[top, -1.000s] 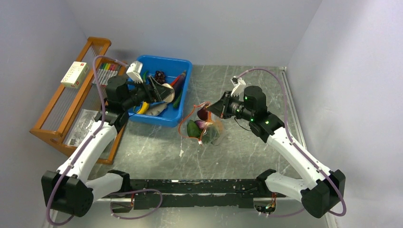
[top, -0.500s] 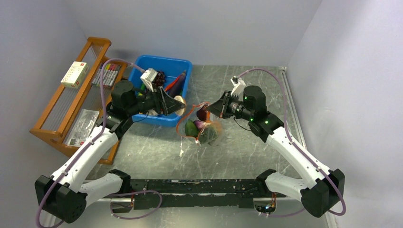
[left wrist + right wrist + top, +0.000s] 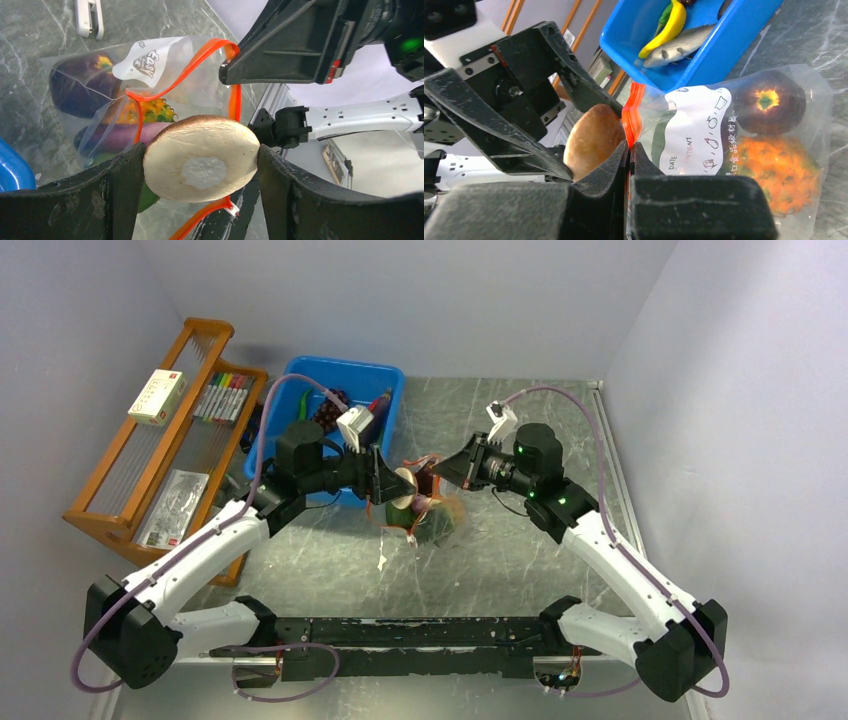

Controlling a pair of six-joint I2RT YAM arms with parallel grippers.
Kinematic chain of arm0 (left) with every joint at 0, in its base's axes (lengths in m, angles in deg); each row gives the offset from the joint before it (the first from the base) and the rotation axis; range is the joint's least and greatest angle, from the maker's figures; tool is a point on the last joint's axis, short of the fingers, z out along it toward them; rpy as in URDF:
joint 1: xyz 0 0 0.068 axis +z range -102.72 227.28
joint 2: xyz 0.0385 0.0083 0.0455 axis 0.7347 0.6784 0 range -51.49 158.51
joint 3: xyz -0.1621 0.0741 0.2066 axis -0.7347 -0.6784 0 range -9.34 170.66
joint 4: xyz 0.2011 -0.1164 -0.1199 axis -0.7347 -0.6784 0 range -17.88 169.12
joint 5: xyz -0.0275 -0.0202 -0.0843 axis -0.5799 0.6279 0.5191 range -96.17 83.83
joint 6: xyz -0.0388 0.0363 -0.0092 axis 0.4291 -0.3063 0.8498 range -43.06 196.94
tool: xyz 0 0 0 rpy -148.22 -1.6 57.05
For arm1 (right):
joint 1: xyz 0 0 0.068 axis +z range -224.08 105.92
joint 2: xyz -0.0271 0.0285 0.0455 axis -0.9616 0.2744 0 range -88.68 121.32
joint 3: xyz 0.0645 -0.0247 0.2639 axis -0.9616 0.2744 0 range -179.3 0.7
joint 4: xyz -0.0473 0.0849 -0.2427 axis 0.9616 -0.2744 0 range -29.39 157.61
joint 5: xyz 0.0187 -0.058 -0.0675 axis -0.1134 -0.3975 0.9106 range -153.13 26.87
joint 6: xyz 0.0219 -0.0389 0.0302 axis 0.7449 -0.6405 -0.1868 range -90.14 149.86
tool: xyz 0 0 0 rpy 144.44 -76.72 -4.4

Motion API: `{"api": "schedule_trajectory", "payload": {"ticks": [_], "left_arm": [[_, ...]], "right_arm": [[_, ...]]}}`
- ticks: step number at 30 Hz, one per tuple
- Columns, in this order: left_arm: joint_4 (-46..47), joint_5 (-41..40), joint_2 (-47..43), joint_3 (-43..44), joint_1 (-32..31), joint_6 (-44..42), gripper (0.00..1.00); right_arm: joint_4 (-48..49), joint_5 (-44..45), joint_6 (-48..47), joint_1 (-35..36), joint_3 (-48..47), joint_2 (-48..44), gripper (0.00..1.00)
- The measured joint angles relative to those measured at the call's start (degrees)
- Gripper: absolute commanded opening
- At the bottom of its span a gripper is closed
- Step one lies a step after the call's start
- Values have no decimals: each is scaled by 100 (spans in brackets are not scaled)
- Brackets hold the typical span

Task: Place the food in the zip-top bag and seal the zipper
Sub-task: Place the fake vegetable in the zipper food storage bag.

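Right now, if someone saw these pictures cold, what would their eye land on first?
A round white-faced piece clamped between the left fingers, poised right at the mouth of the clear bag mid-table. The right fingers pinch the bag's red zipper, holding it up, with purple and orange toy food already inside. Beyond it to the left sits a blue bin.

Def a robot lab cell imo. Plain walls (image 3: 420, 300) box in the table (image 3: 520, 560), w/ two arms (image 3: 200, 550) bolted on.

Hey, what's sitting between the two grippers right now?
The white-faced round piece, held in the left gripper, and the red zipper, pinched by the right gripper; clearest in the left wrist view.
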Motion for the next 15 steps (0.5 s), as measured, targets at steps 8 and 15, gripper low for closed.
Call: {"api": "schedule_trajectory", "payload": {"ticks": [8,15], "left_arm": [[-179,-710,367,72,-474,-256,64],[-588,-1644,713,374,-765,-444,64]], "right_arm": [[227,-278,44,0,92,-175,0],[341,-474,39,0,131,-212,0]]}}
